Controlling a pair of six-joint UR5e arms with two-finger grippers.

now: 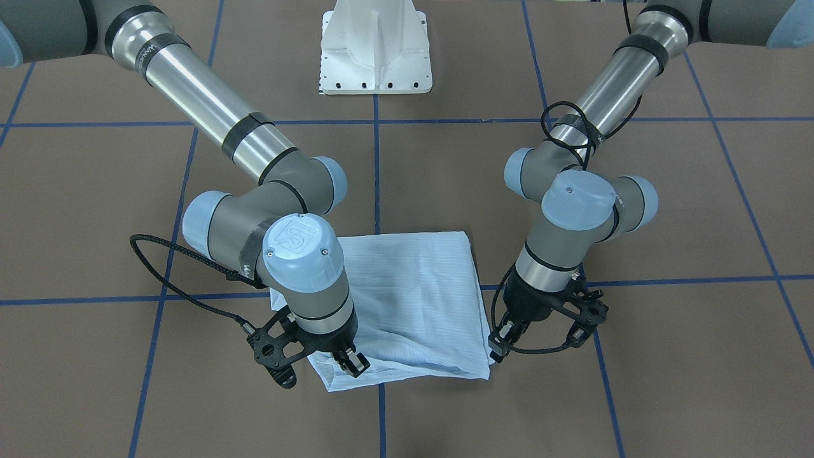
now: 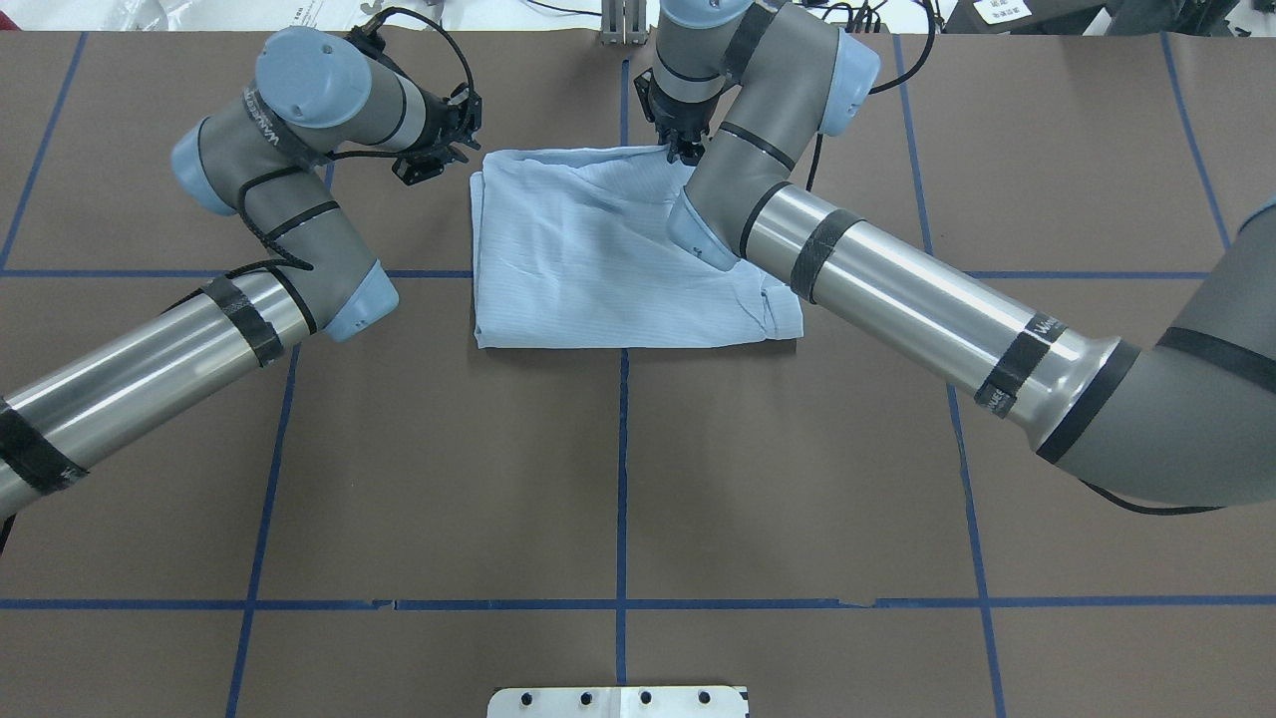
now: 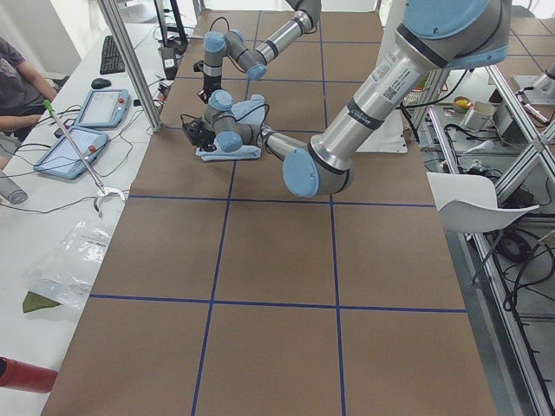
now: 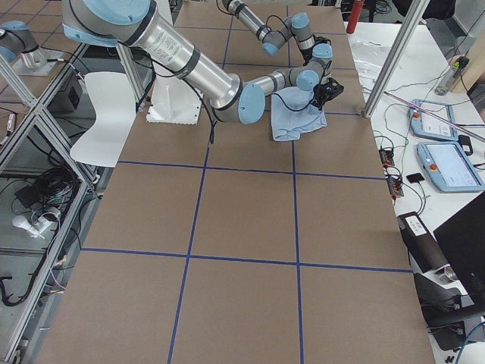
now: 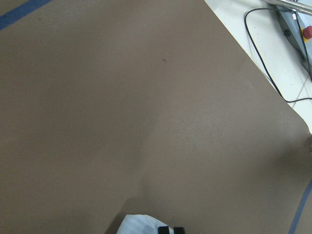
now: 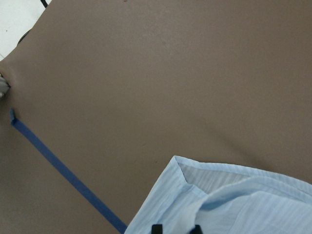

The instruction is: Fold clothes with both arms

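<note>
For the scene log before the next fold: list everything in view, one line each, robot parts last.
shirt: one, pale blue, on the table between the hands
table: one, brown, under everything
tape lines: several, blue, gridding the table
base: one, white, robot's side
tablets: two, grey, side bench
chair: one, white, beside the table
person: one, dark top, at the bench
left arm, right arm: two, silver-grey, blue caps
left hand: black, barely open at a shirt corner
right hand: black, barely open at the shirt's edge
</note>
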